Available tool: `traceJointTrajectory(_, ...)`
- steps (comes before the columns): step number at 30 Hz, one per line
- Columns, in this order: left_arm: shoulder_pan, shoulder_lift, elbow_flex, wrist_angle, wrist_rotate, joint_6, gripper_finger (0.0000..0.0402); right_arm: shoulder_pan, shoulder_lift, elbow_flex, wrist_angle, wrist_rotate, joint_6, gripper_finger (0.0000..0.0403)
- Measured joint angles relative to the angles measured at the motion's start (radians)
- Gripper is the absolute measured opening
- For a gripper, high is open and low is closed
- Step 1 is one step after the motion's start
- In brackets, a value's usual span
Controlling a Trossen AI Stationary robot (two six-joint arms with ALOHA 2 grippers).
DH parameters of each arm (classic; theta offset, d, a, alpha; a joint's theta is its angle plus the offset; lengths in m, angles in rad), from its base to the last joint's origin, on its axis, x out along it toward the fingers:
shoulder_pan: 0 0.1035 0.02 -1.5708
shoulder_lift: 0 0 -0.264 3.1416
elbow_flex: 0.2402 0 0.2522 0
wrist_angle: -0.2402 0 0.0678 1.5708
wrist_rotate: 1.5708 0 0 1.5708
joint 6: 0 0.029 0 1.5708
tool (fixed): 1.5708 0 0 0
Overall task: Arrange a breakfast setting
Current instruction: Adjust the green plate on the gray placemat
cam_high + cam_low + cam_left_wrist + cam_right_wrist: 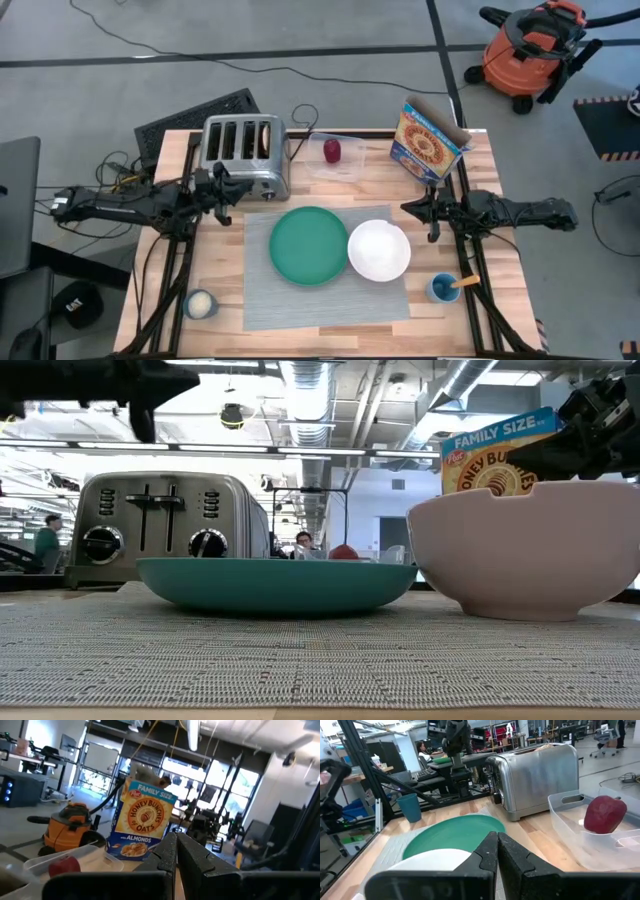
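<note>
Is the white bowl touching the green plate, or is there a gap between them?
Cannot tell. In the high view the white bowl and the green plate meet edge to edge with no mat between; the low view overlaps their rims, so neither view shows it plainly.

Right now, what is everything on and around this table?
Placemat: one, grey, table centre.
Plate: one, teal-green, on the placemat.
Bowl: one, white, on the placemat, to the right of the plate.
Toaster: one, chrome, back left, bread in one slot.
Fruit: one, dark red, in a clear tray behind the plate.
Cereal box: one, blue and yellow, back right.
Blue cup: one, front right.
Small pale cup: one, front left.
Vacuum: one, orange, on the floor.
Left end effector: shut, beside the toaster.
Right end effector: shut, to the right of the bowl.
</note>
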State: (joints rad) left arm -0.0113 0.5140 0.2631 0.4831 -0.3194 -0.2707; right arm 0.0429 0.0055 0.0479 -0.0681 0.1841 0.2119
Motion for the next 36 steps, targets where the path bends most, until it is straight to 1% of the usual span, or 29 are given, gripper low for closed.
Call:
traceJointTrajectory(3,0.000,0.084,0.054,0.000,0.001,0.005,0.0000,0.000,0.000,0.000,0.002,0.000,0.015,0.0039)
traceJointTrajectory(6,0.000,0.159,0.100,0.000,0.001,0.005,0.0000,0.000,0.000,0.000,0.002,0.000,0.117,0.0039)
traceJointTrajectory(8,0.000,0.202,0.127,0.000,-0.001,0.003,0.0000,0.000,0.000,0.000,0.002,0.000,0.156,0.0039)
traceJointTrajectory(12,0.000,0.279,0.184,0.007,-0.039,0.000,0.0000,0.000,0.000,0.000,0.003,0.000,0.183,0.0039)
traceJointTrajectory(15,0.000,0.333,0.220,0.008,-0.045,0.005,0.0000,0.000,0.000,0.000,0.013,0.000,0.184,0.0039)
traceJointTrajectory(22,0.000,0.447,0.277,0.001,-0.037,0.117,0.0000,0.000,0.000,-0.004,0.098,0.000,0.183,0.0039)
traceJointTrajectory(26,0.000,0.488,0.298,-0.010,-0.079,0.170,0.0004,0.000,0.000,-0.004,0.110,0.001,0.183,0.0039)
traceJointTrajectory(30,0.021,0.496,0.334,-0.085,-0.105,0.207,0.0027,0.000,0.000,-0.003,0.111,0.002,0.183,0.0039)
traceJointTrajectory(36,0.081,0.503,0.419,-0.263,-0.095,0.228,0.0096,0.000,0.000,-0.002,0.113,0.002,0.182,0.0039)
